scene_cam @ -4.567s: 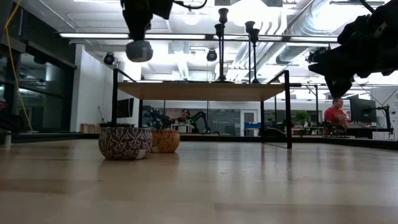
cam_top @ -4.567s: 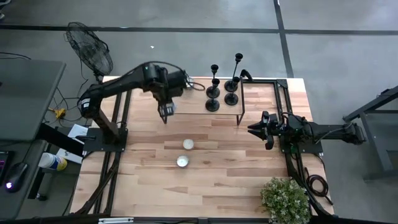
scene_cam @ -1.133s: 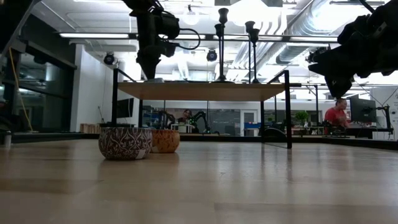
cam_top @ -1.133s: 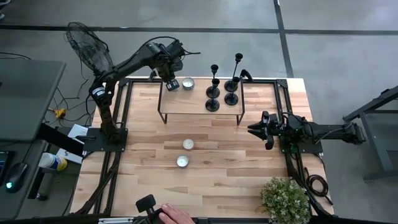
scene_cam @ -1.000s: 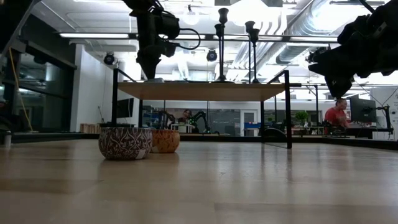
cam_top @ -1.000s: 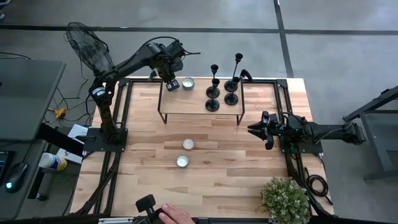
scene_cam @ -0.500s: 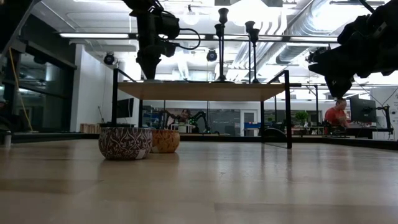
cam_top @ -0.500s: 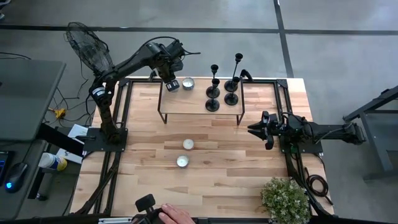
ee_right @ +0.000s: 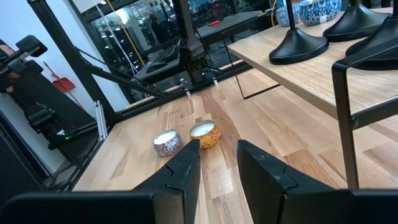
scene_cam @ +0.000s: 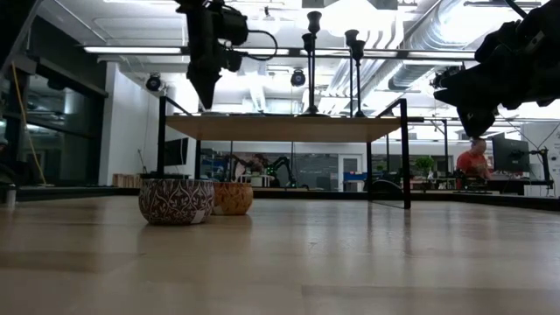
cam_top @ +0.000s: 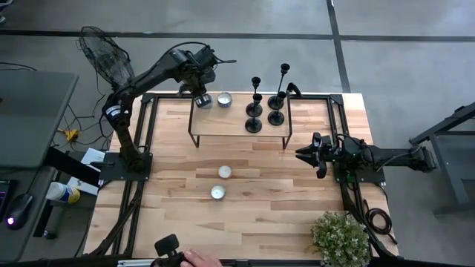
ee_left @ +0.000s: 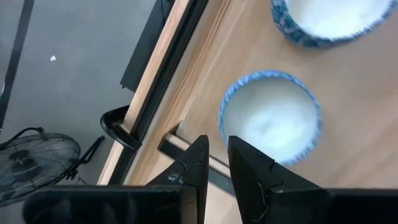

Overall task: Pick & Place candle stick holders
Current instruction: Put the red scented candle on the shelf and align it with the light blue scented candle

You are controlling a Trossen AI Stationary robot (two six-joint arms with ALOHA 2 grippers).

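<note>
Candle stick holders (cam_top: 266,104) stood grouped on raised shelf (cam_top: 237,124), untouched. Left gripper (cam_top: 199,99) hovered, fingers slightly parted, over blue candle (ee_left: 271,116); right gripper (cam_top: 306,154) idled, parted, empty. Next: draw back from the shelf

Lighting is even and bright in the high view; the wooden table (cam_top: 245,170) is uniformly lit, and objects cast only short, soft shadows.

The low view is strongly backlit. Ceiling lights (scene_cam: 350,17) glare white and bleed into surrounding pipework, so the arms and the candle stick holders (scene_cam: 332,61) read as near silhouettes. The nearest table surface is soft and out of focus, with a dull sheen.

In the left wrist view, the blue-rimmed candle (ee_left: 270,118) is blurred, its white centre nearly washed out.

The right wrist view is sharper; the glass wall (ee_right: 143,25) behind shows reflections and bright patches, and straight table edges bend slightly toward the frame margins.
</note>
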